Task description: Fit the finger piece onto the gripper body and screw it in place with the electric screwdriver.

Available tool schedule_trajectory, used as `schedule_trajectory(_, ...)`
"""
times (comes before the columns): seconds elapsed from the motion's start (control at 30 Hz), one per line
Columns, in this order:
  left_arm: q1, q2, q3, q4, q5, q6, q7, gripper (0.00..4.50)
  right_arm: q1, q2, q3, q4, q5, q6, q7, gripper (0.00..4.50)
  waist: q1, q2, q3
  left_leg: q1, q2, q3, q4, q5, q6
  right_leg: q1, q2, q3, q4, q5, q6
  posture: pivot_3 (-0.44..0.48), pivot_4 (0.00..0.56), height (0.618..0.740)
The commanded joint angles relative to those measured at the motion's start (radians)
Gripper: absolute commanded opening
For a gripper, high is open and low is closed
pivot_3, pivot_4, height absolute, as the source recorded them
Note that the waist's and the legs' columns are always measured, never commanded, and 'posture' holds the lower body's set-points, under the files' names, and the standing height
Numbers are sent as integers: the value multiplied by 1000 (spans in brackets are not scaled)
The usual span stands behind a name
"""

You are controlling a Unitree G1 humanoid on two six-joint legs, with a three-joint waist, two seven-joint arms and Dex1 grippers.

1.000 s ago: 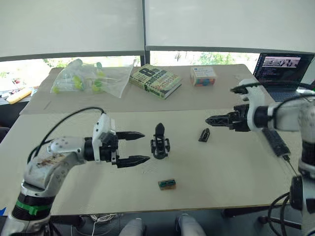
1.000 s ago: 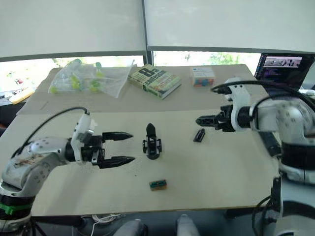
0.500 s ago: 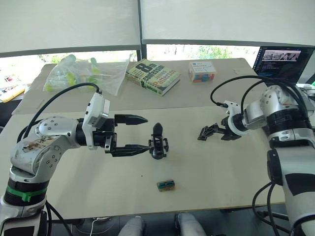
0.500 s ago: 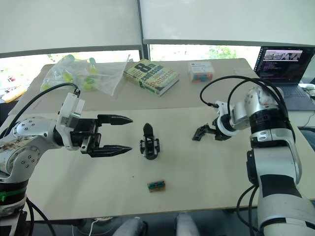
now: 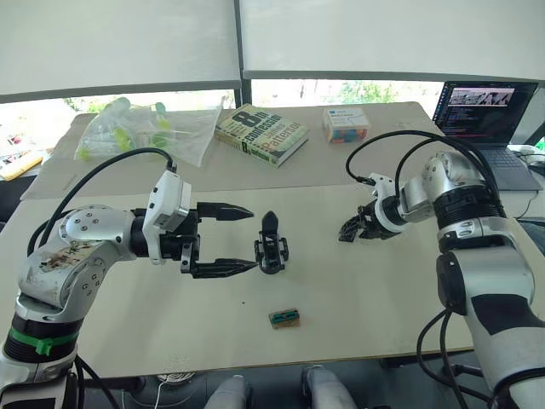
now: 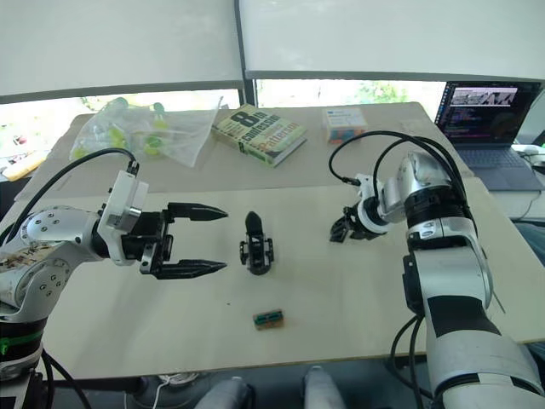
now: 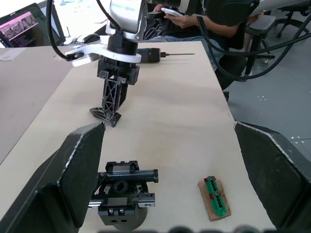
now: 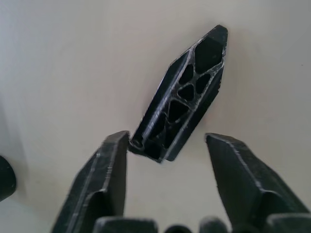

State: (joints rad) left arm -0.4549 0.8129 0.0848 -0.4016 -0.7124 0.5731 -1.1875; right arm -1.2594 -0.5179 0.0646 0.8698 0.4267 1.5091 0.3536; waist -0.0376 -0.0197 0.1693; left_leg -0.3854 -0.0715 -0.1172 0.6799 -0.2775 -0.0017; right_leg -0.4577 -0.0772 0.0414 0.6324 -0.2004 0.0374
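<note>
The right gripper point(image 8: 165, 145) is spread around the finger piece point(image 8: 182, 104); it should centre, then pinch gently. The left gripper point(image 5: 234, 239) waits wide open by the gripper body point(image 5: 271, 245).

Black finger piece point(image 8: 181, 99), tan-and-green block point(image 5: 285, 319)

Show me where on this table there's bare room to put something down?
The near table is bare right of the small tan-and-green block, below the right gripper. The middle is crowded: the left gripper flanks the gripper body, the right gripper brackets the finger piece. The far table holds a book, bag, box.
</note>
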Motion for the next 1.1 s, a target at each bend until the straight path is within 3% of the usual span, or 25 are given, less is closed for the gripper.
schedule_trajectory(0.03, 1, 14, 3, -21, 0, -17, -9, 4500, -26, -4, 8, -2, -37, -38, 43, 1557, -2, 0, 0, 0, 0, 0, 0, 0, 0, 0, 0, 0, 0, 0, 0, 0, 150, 740)
schedule_trajectory(0.17, -2, 16, -1, -21, -1, -16, -13, 4500, -13, -25, 69, -27, -76, -55, 113, 1557, -5, 0, 0, 0, 0, 0, 0, 0, 0, 0, 0, 0, 0, 0, 0, 0, 150, 740)
schedule_trajectory(0.3, -16, 18, -10, -9, 1, -15, -20, 4500, 8, -75, 190, -86, -98, -84, 244, 449, -4, 0, 0, 0, 0, 0, 0, 0, 0, 0, 0, 0, 0, 0, 0, 0, 150, 740)
schedule_trajectory(0.67, -49, 10, -35, 13, 2, -11, -36, 4500, 19, -164, 418, -185, -181, -190, 537, 423, -7, 0, 0, 0, 0, 0, 1, 0, 0, -1, 0, 0, 0, 0, 1, 0, 150, 740)
schedule_trajectory(0.73, -54, 7, -37, 16, 1, -12, -35, 4500, 27, -177, 449, -201, -194, -201, 579, 1449, -7, 0, 0, 0, 0, 0, 1, 0, 0, -1, 0, 0, 0, 0, 1, 0, 150, 740)
schedule_trajectory(0.9, -54, 5, -39, 9, -1, -12, -34, 4500, 30, -170, 463, -172, -245, -248, 598, 3112, -6, 0, 0, 0, 0, -1, 1, 0, -1, -1, 0, 0, 0, 0, 1, 0, 150, 740)
schedule_trajectory(1.1, -46, 5, -37, 0, -3, -12, -29, 4500, 19, -134, 450, -114, -282, -288, 609, 3112, -7, 0, 0, 0, 0, -1, 1, 1, -1, -1, 0, 0, 0, 0, 0, 0, 150, 740)
